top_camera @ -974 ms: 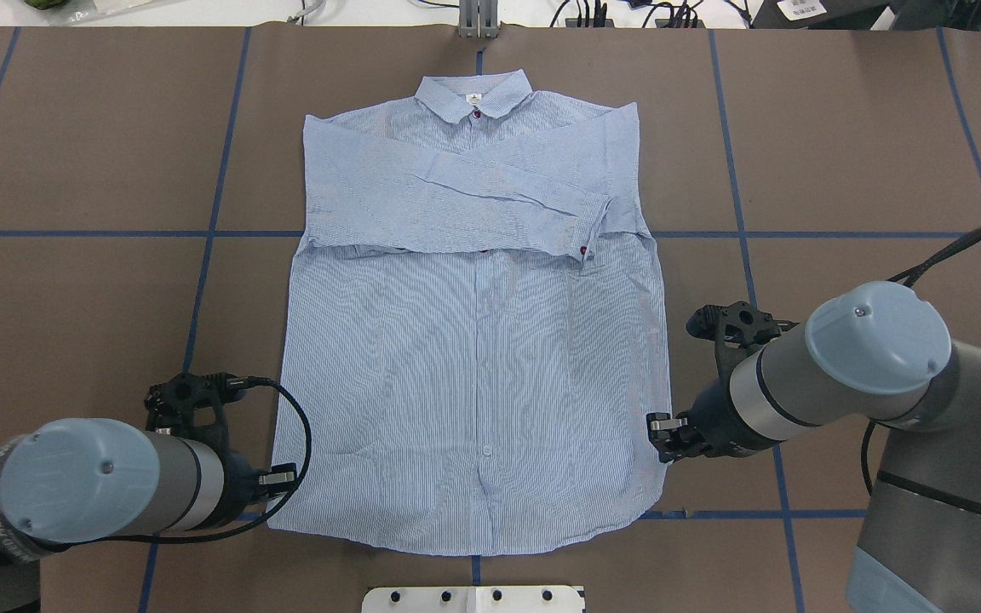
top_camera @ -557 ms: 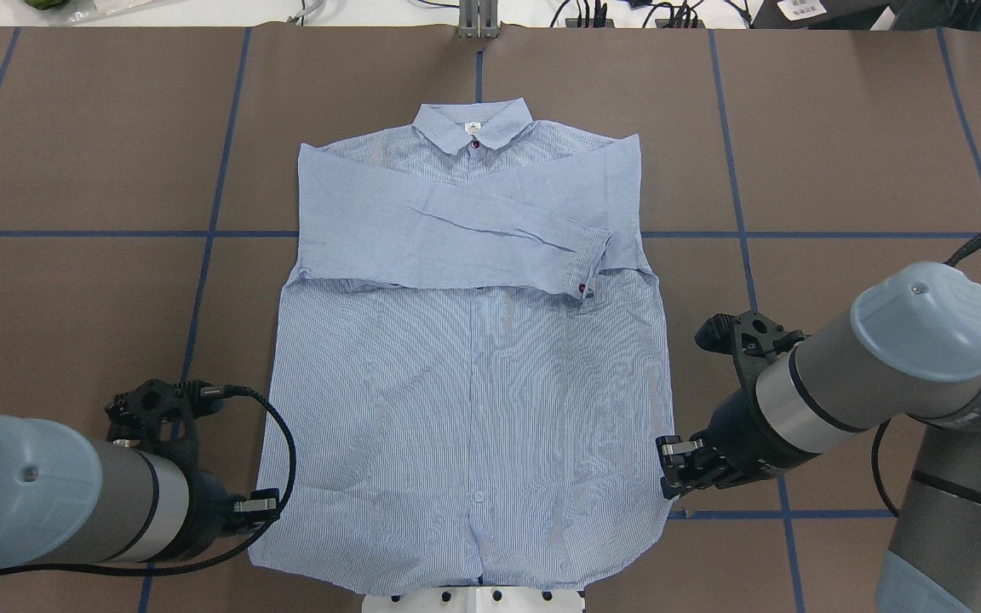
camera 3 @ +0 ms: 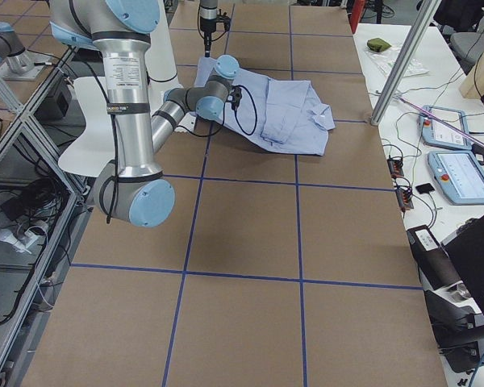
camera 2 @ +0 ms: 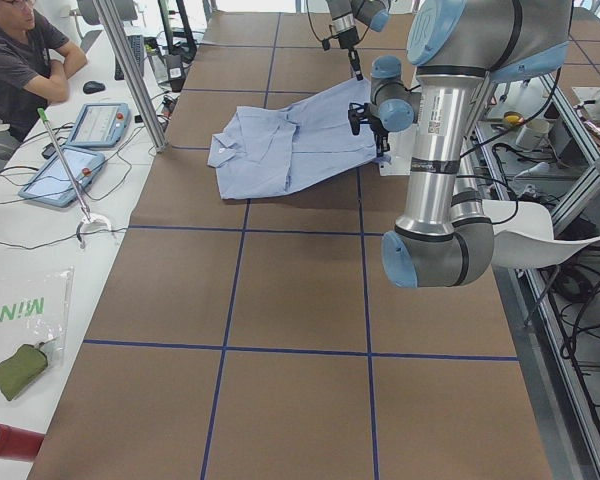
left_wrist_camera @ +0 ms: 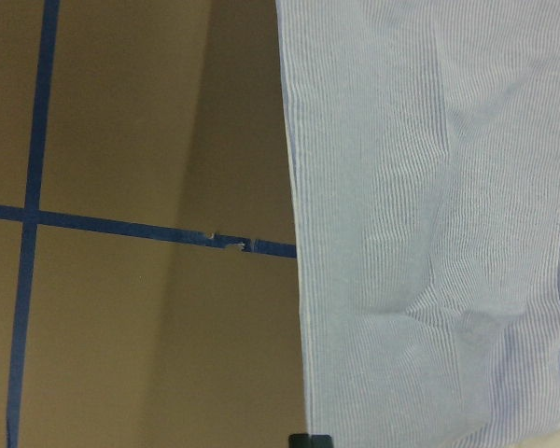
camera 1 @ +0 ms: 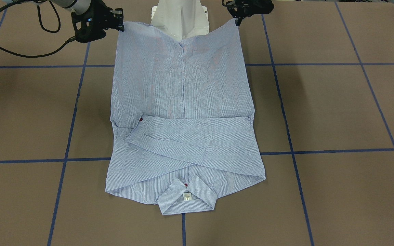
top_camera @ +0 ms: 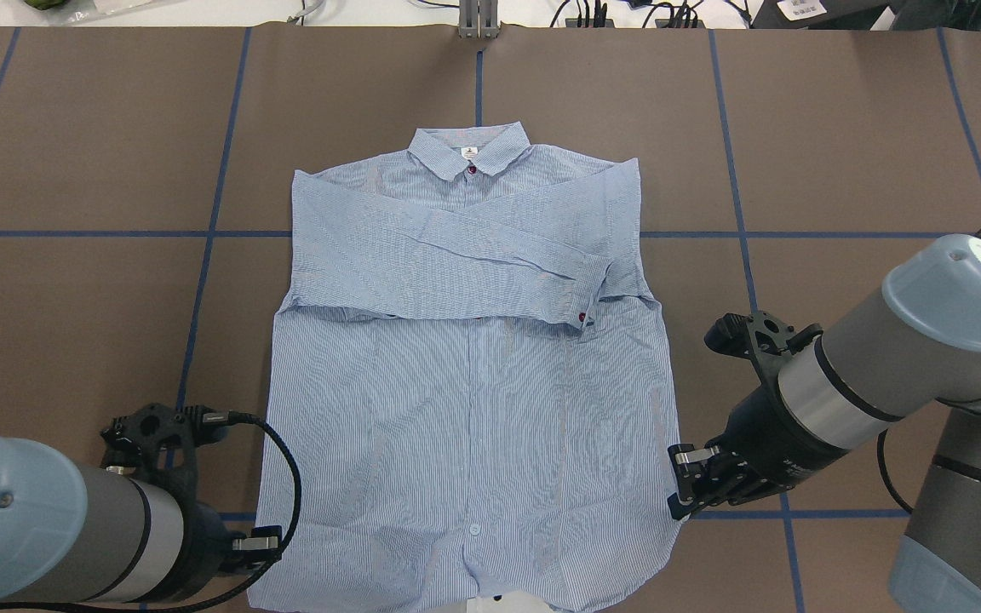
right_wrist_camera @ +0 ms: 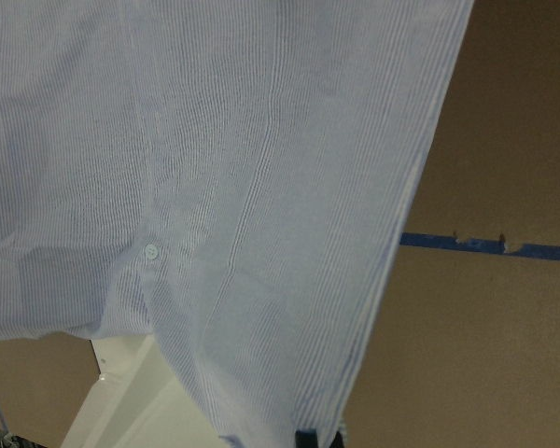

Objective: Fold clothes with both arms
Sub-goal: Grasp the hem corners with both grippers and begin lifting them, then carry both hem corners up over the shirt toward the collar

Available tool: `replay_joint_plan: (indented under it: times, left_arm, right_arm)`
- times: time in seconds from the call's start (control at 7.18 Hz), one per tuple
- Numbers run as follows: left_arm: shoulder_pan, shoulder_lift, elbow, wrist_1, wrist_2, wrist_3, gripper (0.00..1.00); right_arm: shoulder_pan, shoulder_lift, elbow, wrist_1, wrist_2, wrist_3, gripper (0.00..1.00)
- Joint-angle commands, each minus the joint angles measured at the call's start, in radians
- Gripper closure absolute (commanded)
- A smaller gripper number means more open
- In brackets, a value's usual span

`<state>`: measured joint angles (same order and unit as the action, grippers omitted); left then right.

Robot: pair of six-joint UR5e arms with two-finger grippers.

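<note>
The light blue striped shirt (top_camera: 473, 383) lies front-up on the brown table (top_camera: 73, 153). Its collar (top_camera: 469, 149) points away from the robot and both sleeves (top_camera: 456, 255) are folded across the chest. The hem (camera 1: 139, 30) reaches the robot's edge of the table and is raised off the surface, sagging in the middle over the white base (camera 1: 180, 17). The left gripper (top_camera: 265, 539) is pinched closed on the hem corner on its side, and the right gripper (top_camera: 685, 481) is clamped on the opposite corner. The cloth looks thin, light and limp, so it will likely droop between the two holds and crease easily. The corners seem the sensible places to grip, kept level and taut.
</note>
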<state>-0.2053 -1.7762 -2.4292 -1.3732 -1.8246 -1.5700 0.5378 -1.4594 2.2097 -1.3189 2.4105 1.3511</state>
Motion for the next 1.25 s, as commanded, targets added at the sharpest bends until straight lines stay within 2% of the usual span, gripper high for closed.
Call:
replay_joint_plan:
  times: [0.0,0.14,0.42,0.56,1.11]
  left_arm:
    - [-0.04,-0.026,0.053,0.002,0.005,0.127,1.0]
    - [-0.139,-0.061,0.117,-0.001,0.001,0.224,1.0]
    - [-0.245,-0.104,0.195,-0.015,-0.004,0.277,1.0]
    - [-0.272,-0.109,0.206,-0.015,-0.004,0.327,1.0]
    - [-0.293,-0.106,0.225,-0.015,-0.004,0.335,1.0]
  right_arm:
    - [0.06,0.002,-0.036,0.0,0.004,-0.012,1.0]
    - [0.097,0.01,-0.069,0.0,0.004,-0.016,1.0]
    - [0.134,0.075,-0.157,0.0,-0.001,-0.017,1.0]
    - [0.155,0.094,-0.188,0.0,-0.002,-0.017,1.0]
    - [0.243,0.114,-0.26,0.0,-0.002,-0.024,1.0]
